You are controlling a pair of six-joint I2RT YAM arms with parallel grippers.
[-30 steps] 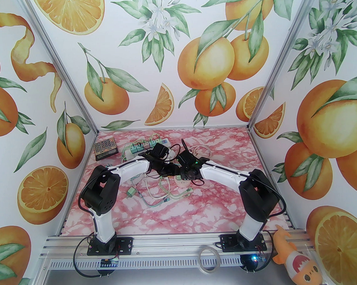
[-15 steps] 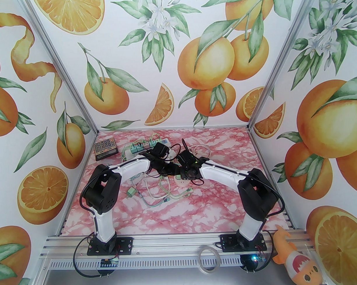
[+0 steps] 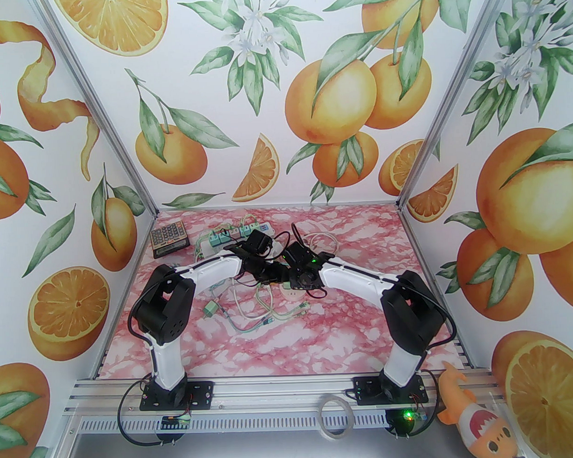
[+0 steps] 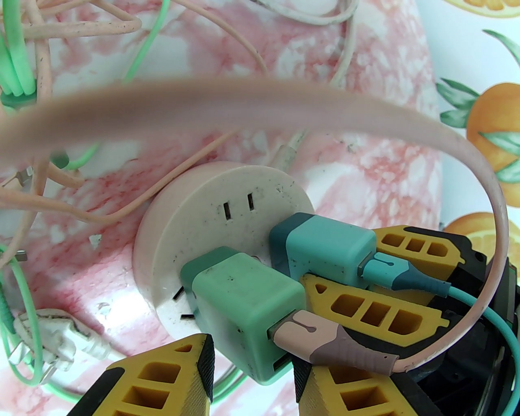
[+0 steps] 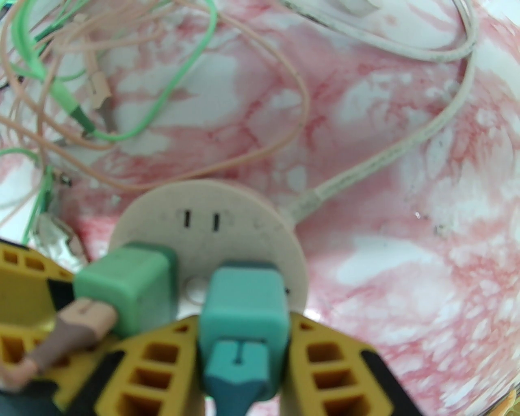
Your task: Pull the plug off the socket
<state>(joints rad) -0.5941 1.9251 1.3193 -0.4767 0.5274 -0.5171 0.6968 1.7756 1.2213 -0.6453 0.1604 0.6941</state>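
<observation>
The round beige socket (image 4: 219,227) lies on the pink marbled table, and it also shows in the right wrist view (image 5: 207,227) and from above (image 3: 293,294). Two plugs sit against its face. My left gripper (image 4: 252,373) is shut on the green plug (image 4: 243,308), which carries a pink cable, with a yellow finger on each side. My right gripper (image 5: 243,357) is shut on the teal plug (image 5: 243,313), which carries a teal cable. From above, both grippers meet over the socket, left gripper (image 3: 276,276) and right gripper (image 3: 295,281).
Loose pink, green and white cables (image 3: 266,313) sprawl around the socket, with a loose green plug (image 3: 209,309) among them. A power strip (image 3: 235,233) with several plugs and a calculator (image 3: 169,238) sit at the back left. A white plug (image 4: 57,341) lies near the socket.
Both arms have edged only slightly. Each gripper keeps its hold on its plug and the plugs stay on the socket.
</observation>
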